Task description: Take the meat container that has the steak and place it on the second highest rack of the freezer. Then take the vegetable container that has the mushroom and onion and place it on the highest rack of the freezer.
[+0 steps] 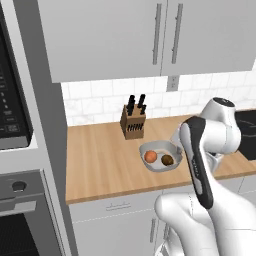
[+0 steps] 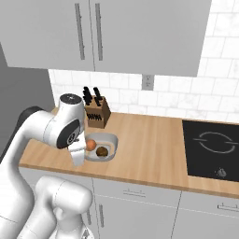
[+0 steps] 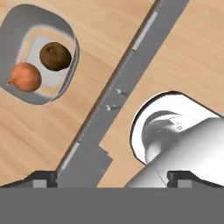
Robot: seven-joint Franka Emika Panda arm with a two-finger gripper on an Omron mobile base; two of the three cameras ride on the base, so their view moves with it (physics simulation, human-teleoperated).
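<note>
Wooden kitchen counter (image 1: 105,160), grey vegetable container (image 1: 161,156) near knife block (image 1: 133,122), orange onion (image 1: 150,156) beside brown mushroom (image 1: 167,160) inside it, gripper (image 3: 112,177) above counter edge, fingers wide apart, holding nothing

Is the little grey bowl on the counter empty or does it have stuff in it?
Not empty: the shallow grey container holds a round orange-tan onion and a dark brown mushroom.

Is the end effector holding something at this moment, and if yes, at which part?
Nothing is held. The end effector is open and apart from the container with the onion and mushroom.
</note>
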